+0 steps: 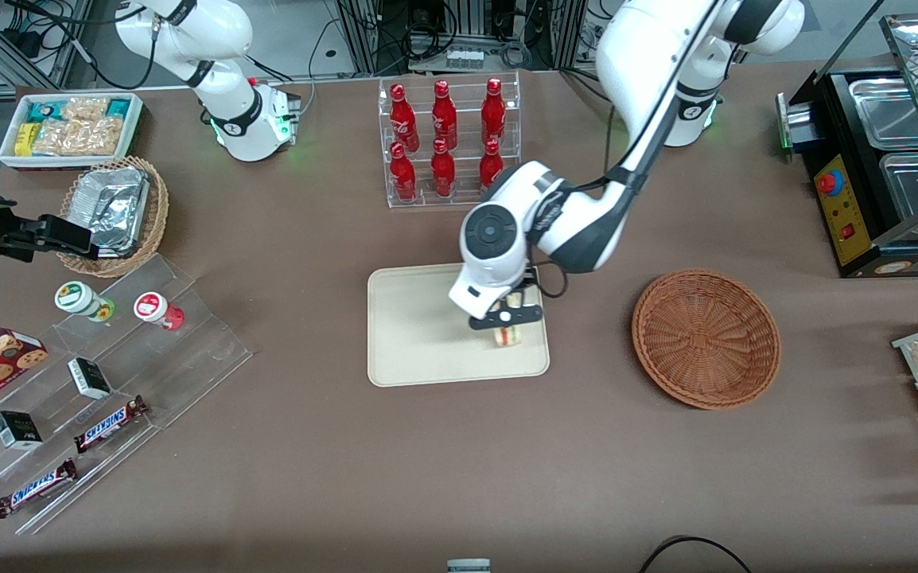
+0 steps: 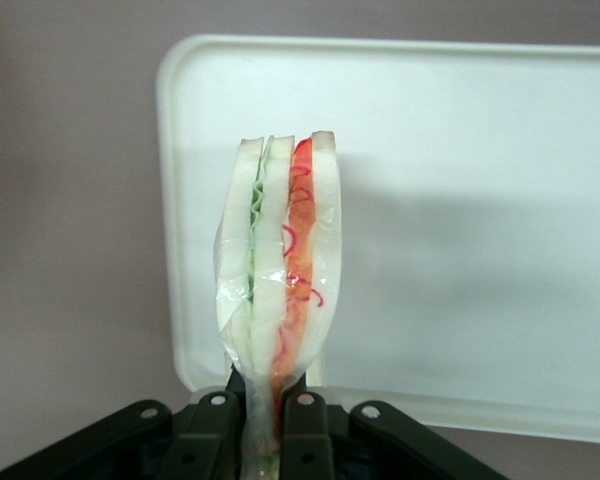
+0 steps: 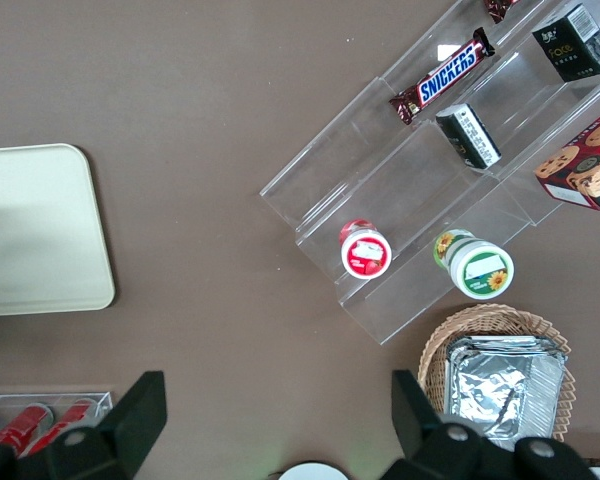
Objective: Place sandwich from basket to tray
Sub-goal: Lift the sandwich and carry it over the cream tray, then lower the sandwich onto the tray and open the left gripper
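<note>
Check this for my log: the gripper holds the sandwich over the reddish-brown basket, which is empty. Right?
Not quite. The gripper does hold the sandwich, but over the tray, near its edge toward the basket, not over the basket. The front view shows this; the left wrist view shows the tray beneath the sandwich. The basket is indeed empty.

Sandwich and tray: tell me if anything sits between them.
Nothing visible does. The gripper is shut on the sandwich, holding it over the tray, whose surface beneath it is bare. The basket lies apart, toward the working arm's end.
</note>
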Tool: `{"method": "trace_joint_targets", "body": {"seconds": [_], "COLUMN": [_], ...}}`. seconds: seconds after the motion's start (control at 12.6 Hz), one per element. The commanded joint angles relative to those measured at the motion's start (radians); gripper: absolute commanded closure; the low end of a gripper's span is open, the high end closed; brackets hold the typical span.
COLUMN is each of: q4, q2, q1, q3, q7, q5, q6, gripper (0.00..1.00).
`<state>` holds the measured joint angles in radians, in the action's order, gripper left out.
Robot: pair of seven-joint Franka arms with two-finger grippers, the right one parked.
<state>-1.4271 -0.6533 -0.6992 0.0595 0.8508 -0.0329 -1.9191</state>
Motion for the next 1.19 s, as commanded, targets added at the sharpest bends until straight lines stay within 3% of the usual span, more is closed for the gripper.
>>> {"method": "trace_joint_targets", "body": {"seconds": [0.0,0.48,0.79,1.11], "q4": [0.144,0.162,0.142,0.14], "q2": [-0.103,-0.147,-0.147,-0.163], "q1": [-0.037,-0.055,-0.052,-0.055], "q3": [-0.013,-0.012,-0.013,-0.015], "q7": [0.037,0.045,0.05,0.057], "q5": [-0.045,-0.05,-0.104,-0.091], "q6": [0.02,-0.072,-0.104,-0.135], "gripper": [1.0,1.0,1.0,1.0]}}
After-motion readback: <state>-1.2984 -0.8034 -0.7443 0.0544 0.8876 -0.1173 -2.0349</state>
